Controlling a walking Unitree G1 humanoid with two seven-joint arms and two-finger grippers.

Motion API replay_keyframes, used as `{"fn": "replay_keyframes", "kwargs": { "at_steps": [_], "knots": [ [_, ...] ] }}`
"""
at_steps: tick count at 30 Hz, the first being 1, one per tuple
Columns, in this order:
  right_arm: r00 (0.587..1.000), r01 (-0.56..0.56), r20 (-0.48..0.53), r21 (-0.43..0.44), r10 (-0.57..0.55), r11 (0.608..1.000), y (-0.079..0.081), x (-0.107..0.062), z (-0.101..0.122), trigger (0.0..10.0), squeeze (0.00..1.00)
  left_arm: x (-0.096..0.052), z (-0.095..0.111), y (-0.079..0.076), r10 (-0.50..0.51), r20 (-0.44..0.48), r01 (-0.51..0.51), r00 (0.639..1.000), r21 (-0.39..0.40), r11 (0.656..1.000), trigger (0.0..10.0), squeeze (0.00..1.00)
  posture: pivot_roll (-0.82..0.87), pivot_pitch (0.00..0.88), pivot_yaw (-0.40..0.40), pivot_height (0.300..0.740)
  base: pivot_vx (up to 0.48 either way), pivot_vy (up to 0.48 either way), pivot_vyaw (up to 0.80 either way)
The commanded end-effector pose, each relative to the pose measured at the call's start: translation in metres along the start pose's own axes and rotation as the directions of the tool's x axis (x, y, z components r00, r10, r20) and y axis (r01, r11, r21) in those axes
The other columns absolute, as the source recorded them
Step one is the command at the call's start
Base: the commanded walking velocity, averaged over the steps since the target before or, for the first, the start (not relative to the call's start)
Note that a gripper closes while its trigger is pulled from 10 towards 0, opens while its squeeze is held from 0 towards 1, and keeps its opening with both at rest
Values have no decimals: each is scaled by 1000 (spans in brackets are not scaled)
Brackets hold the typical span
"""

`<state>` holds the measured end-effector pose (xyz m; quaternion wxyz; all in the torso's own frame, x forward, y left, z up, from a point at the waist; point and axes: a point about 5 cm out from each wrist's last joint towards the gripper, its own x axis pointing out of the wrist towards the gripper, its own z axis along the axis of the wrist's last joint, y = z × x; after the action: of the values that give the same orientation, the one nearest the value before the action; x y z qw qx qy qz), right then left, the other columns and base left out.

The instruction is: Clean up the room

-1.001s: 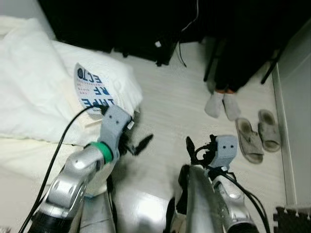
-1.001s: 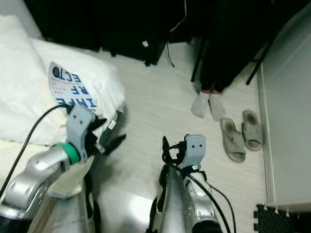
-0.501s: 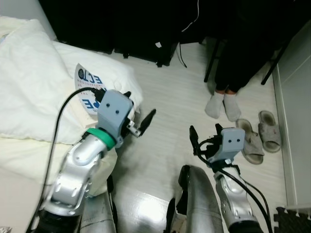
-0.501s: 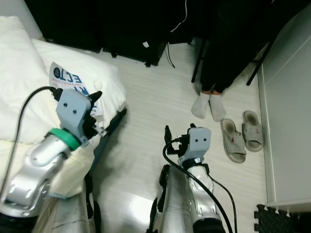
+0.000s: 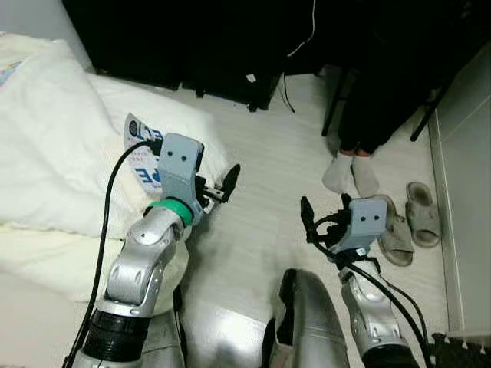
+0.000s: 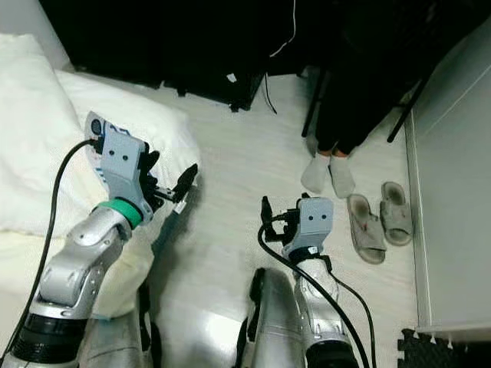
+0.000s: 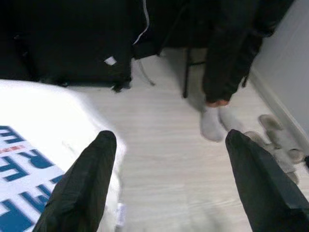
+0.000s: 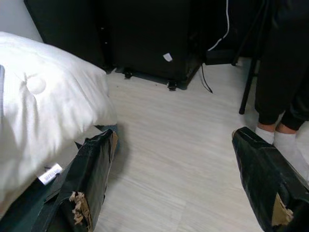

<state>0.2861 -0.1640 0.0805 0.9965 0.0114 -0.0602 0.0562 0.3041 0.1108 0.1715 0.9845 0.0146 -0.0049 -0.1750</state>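
A white pillow point(image 5: 54, 138) lies on the bed at my left, and on it rests a white sheet with blue print point(image 5: 140, 147), also in the left wrist view point(image 7: 24, 159). My left gripper point(image 6: 170, 172) is raised beside the pillow's floor-side edge, just right of the printed sheet, open and holding nothing point(image 7: 170, 137). My right gripper point(image 6: 266, 211) hangs lower over the pale wooden floor point(image 5: 268, 169), open and empty point(image 8: 174, 140). A small label point(image 8: 49, 173) sticks out from the pillow's edge.
A person in black trousers and white socks point(image 5: 349, 172) sits at the right by a dark chair leg. A pair of grey slippers point(image 5: 410, 218) lies beside them. Black furniture point(image 5: 192, 38) with a hanging cable lines the back. A white wall point(image 5: 468, 153) bounds the right.
My left arm has lifted and swung up toward the pillow's edge, its open fingers now level with the printed sheet. The right gripper has risen slightly. The camera has shifted a little.
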Motion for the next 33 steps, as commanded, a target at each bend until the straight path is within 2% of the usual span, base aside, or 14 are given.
{"fn": "replay_keyframes", "kwargs": {
  "at_steps": [1, 9, 28, 33],
  "knots": [
    [1000, 9, -22, 4, -9, 1000, -1, -4, -4, 10000, 0, 0, -4, -1, 4, -7, -4, 1000, 4, 1000, 10000, 0, 29, 89, -10, 635, 0, 0, 0],
    [999, 1, -35, 2, -1, 1000, -1, -4, -6, 10000, 0, 1, -10, -8, 10, -31, -10, 999, 7, 1000, 10000, 0, 27, 78, -18, 663, 0, 0, 0],
    [998, 9, -65, 5, -9, 1000, -3, -4, -11, 10000, 0, 6, -22, -9, 22, -55, -21, 998, 17, 1000, 10000, 0, 31, 65, -24, 724, 0, 0, 0],
    [997, 25, -75, 13, -24, 1000, -3, -3, -13, 10000, 0, 6, -24, -8, 28, -58, -27, 998, 19, 999, 10000, 0, 32, 61, -23, 724, 0, 0, 0]
  ]
}}
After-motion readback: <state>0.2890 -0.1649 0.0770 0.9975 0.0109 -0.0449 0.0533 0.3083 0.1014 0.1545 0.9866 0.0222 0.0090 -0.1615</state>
